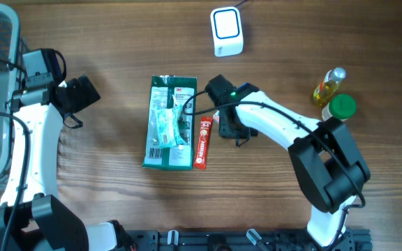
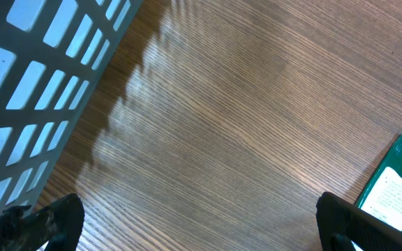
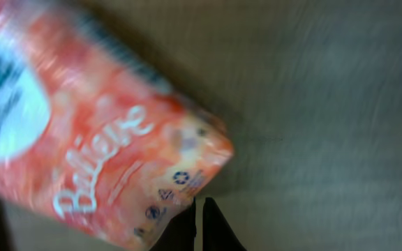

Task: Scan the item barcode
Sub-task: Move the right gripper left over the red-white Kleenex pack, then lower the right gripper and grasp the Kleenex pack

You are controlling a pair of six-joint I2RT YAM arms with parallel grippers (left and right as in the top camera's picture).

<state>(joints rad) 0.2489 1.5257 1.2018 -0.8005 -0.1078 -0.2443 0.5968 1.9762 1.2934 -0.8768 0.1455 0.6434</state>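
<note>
One red sachet (image 1: pixel 201 143) lies just right of the green packet (image 1: pixel 167 132); farther right, the right end effector (image 3: pixel 199 217) is pressed together; the left end effector (image 1: pixel 88 94) is spread.

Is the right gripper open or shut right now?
Shut. In the right wrist view the right gripper has its fingertips together, beside the red packet.

Red-orange packet (image 1: pixel 201 143), green package (image 1: pixel 169 123), brown wood-grain table (image 1: pixel 292 42).

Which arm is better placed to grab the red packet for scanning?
Right: the right claw, shut, is at the edge of the red packet; the left claw hangs open beyond the green package.
</note>
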